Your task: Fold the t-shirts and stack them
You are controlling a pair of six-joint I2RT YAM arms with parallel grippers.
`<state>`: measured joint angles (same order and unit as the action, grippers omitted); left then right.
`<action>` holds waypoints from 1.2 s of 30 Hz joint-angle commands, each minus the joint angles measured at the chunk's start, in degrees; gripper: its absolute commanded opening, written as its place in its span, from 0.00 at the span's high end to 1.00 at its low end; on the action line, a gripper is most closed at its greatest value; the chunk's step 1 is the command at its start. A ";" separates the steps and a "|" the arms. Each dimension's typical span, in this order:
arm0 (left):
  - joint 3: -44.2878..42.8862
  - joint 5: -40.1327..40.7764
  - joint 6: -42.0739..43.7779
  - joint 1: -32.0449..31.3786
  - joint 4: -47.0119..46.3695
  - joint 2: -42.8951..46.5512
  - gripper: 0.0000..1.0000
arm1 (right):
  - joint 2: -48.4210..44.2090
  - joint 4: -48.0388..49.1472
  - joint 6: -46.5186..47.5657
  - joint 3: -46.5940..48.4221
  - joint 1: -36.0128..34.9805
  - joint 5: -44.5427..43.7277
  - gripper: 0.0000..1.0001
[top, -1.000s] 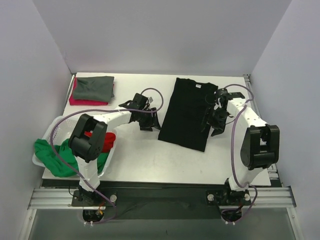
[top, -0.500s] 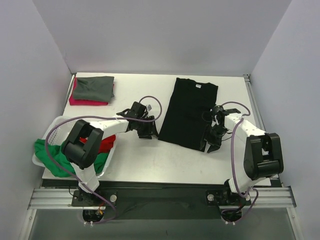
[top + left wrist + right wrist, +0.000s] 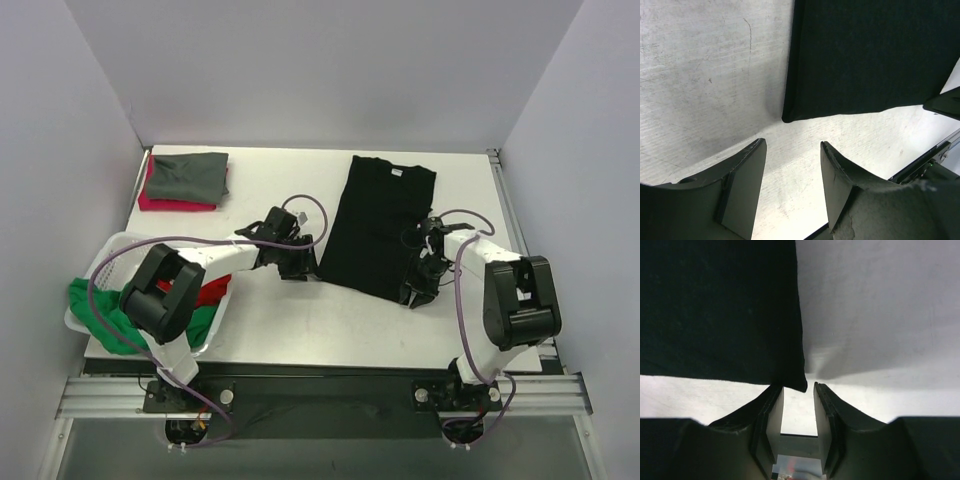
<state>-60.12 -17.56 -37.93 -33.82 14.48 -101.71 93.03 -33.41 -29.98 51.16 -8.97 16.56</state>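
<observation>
A black t-shirt (image 3: 375, 225) lies flat in the middle of the table, folded into a rectangle. My left gripper (image 3: 301, 264) is open just off its near left corner; the left wrist view shows that corner (image 3: 788, 117) in front of the spread jaws of the left gripper (image 3: 792, 146), apart from them. My right gripper (image 3: 413, 292) is closing at the near right corner. In the right wrist view that corner (image 3: 799, 382) sits right at the fingertips of the right gripper (image 3: 799, 388). A folded grey-green tee (image 3: 190, 175) lies on a pink-red one (image 3: 160, 203) at the back left.
A white perforated basket (image 3: 112, 252) stands at the near left and holds a green tee (image 3: 100, 310), which spills over its rim, and a red tee (image 3: 212, 285). The table's right edge (image 3: 515, 235) runs close beside my right arm.
My right gripper has moved toward me along the shirt's right edge, down to the near corner. My left gripper has shifted slightly right and nearer, to the near left corner. The shirt has not moved.
</observation>
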 commanded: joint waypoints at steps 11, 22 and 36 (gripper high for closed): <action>-0.88 2.53 -0.12 -0.80 -1.21 2.49 0.43 | 4.52 2.03 0.62 -1.32 0.45 -0.47 0.90; -4.30 3.77 -0.12 -1.24 -0.06 -1.82 0.48 | 3.91 2.12 0.53 -2.03 0.53 -0.47 0.99; -5.01 1.92 -0.47 -2.03 -1.38 -5.51 0.51 | 3.38 2.03 0.18 -2.29 0.62 -0.47 1.00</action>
<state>-63.22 -15.00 -38.46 -35.33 14.41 -105.93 96.01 -30.92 -29.98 50.78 -8.56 18.55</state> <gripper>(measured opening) 0.503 0.077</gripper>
